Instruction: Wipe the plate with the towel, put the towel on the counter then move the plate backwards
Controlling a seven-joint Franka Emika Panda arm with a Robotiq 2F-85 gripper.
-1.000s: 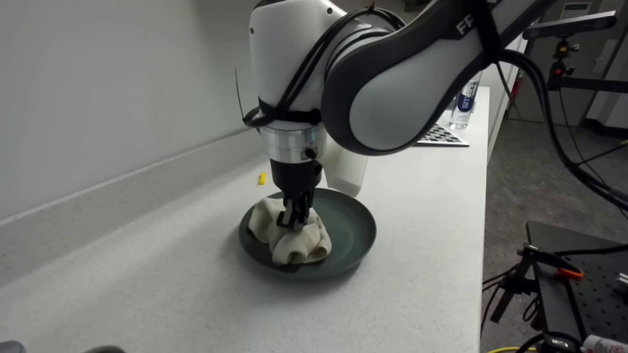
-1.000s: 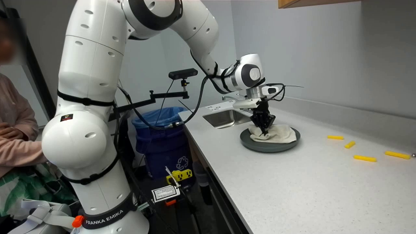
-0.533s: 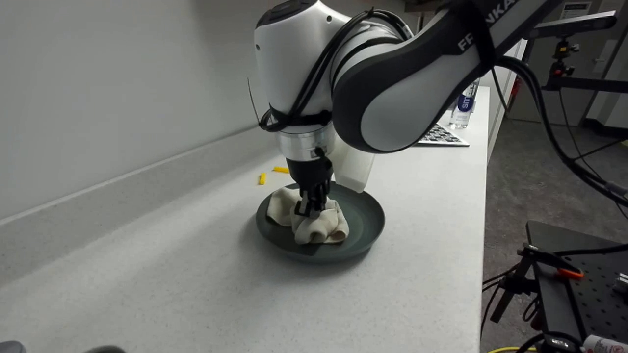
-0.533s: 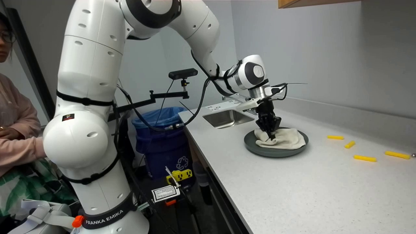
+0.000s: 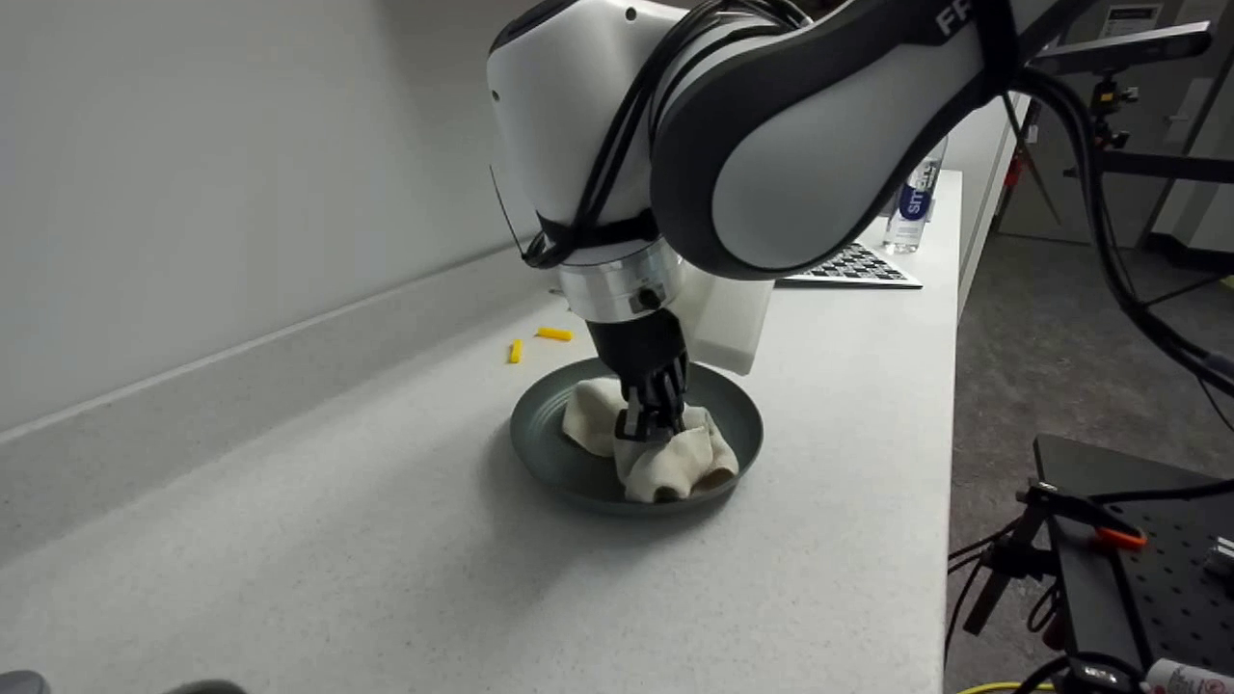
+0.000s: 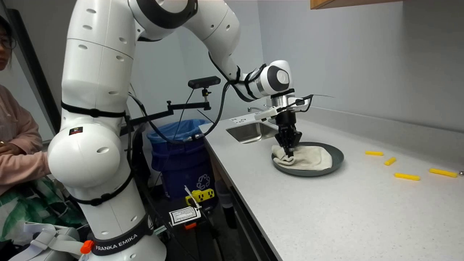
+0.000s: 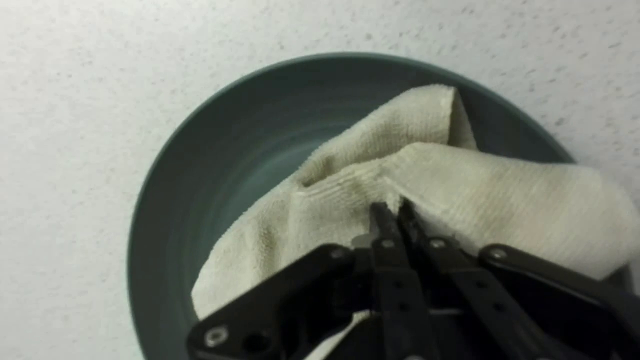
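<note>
One towel lies bunched on the plate, pinched in my gripper; I'd press lightly and sweep toward the uncovered side, so the plate doesn't skid across the counter.

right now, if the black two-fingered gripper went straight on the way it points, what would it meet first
The crumpled cream cloth towel, which the black two-fingered gripper pinches; beyond that, probably the round dark-green plate under it. How much cloth lies between is hidden.
</note>
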